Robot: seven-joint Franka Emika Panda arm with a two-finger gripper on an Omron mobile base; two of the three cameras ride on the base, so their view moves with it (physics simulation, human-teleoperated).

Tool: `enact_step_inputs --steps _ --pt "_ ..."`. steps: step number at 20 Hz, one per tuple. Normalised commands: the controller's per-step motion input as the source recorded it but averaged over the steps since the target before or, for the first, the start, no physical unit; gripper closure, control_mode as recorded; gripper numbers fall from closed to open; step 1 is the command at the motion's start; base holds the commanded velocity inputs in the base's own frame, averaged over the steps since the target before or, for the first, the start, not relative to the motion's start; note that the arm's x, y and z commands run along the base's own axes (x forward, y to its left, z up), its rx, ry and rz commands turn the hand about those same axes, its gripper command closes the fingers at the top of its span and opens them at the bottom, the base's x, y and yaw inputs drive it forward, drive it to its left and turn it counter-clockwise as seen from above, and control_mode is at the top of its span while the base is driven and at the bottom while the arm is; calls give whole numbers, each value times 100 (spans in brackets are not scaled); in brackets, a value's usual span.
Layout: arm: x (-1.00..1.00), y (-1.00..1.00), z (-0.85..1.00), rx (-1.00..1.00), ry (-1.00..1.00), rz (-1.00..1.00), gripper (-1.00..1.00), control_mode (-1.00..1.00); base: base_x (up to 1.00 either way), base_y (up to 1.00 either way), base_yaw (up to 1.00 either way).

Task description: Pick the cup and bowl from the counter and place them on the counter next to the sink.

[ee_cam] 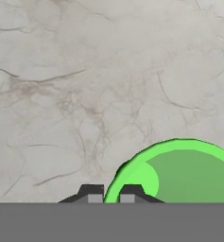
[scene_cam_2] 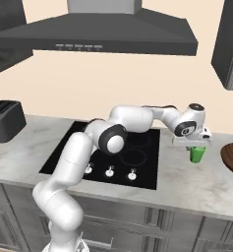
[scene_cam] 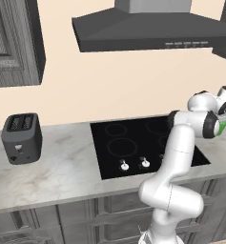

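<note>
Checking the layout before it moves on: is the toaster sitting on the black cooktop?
No, the toaster stands on the marbled counter, well to the left of the cooktop.

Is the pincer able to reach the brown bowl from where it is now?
Probably yes, but not at once: the pincer is shut on the green cup. The bowl lies just beside it on the counter, with nothing between them.

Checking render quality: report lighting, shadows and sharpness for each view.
Left base view: flat even light, toaster casts barely any shadow. Right base view: sharp; cup under the gripper, no glare on cooktop. Hand view: marble counter crisp, no blur.
</note>
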Motion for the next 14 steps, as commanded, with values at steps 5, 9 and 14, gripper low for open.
enact_step_inputs --steps 5,9,14 --pt "-19 78 13 0 -5 -3 100 -100 0 0 0" --pt "-28 80 60 -2 -5 0 100 -100 0 0 0" --pt "-52 62 80 -7 -1 -2 100 -100 0 0 0"
